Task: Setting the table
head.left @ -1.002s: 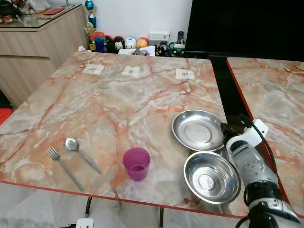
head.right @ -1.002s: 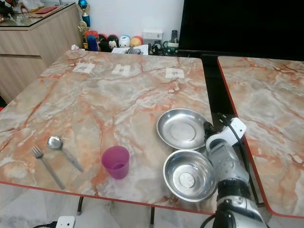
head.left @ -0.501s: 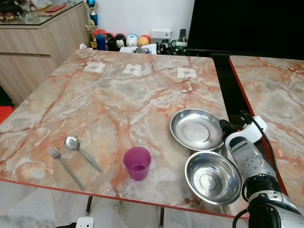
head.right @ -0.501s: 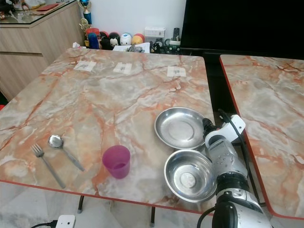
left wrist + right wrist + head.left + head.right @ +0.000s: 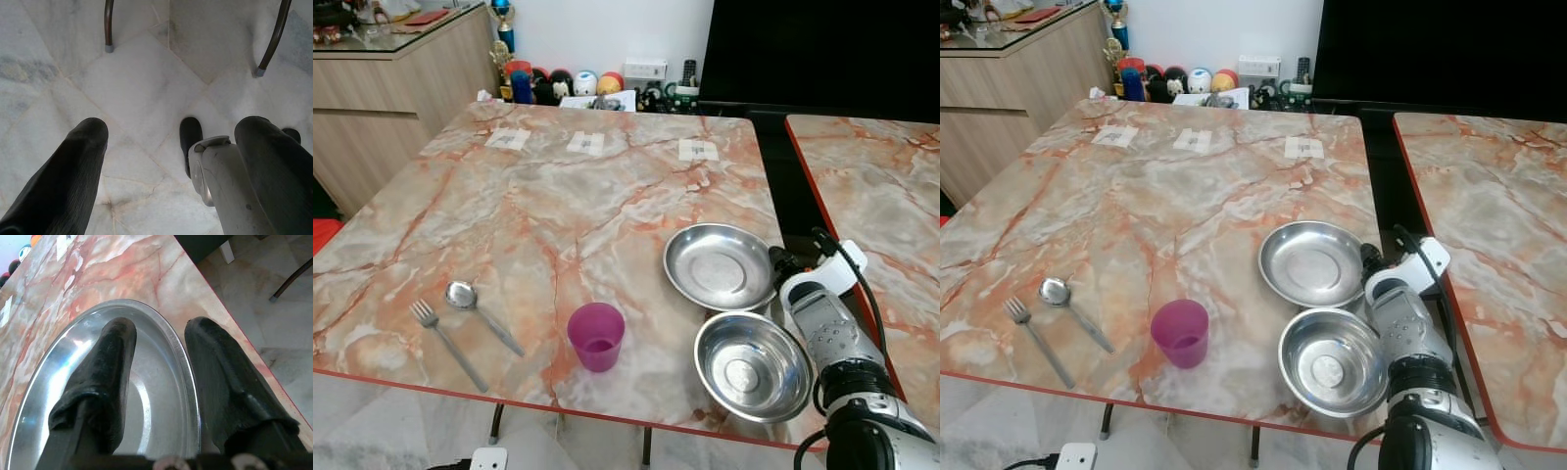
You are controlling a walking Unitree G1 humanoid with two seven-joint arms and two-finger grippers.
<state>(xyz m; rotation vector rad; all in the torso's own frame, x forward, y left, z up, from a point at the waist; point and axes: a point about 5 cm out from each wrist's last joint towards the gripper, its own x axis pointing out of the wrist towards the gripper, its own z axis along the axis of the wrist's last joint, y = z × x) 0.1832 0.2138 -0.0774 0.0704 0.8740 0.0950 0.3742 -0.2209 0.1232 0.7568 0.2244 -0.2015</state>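
A flat steel plate (image 5: 720,264) lies near the right edge of the marble table (image 5: 558,196), with a steel bowl (image 5: 751,364) just in front of it. My right gripper (image 5: 159,328) is open and straddles the plate's right rim, one finger over the plate and the other outside it; the right gripper (image 5: 773,262) sits at the table's right edge. A purple cup (image 5: 596,335) stands near the front edge. A spoon (image 5: 462,296) and a fork (image 5: 435,328) lie at the front left. My left gripper (image 5: 171,132) hangs open over the floor.
A second marble table (image 5: 871,186) stands to the right across a narrow gap. Three paper tags (image 5: 586,144) lie at the table's far side, toys (image 5: 563,86) behind them. A wooden cabinet (image 5: 391,88) stands at the far left. Chair legs (image 5: 108,24) rise from the tiled floor.
The camera shifted slightly. My right gripper stays at the plate's rim, and the tableware has not moved.
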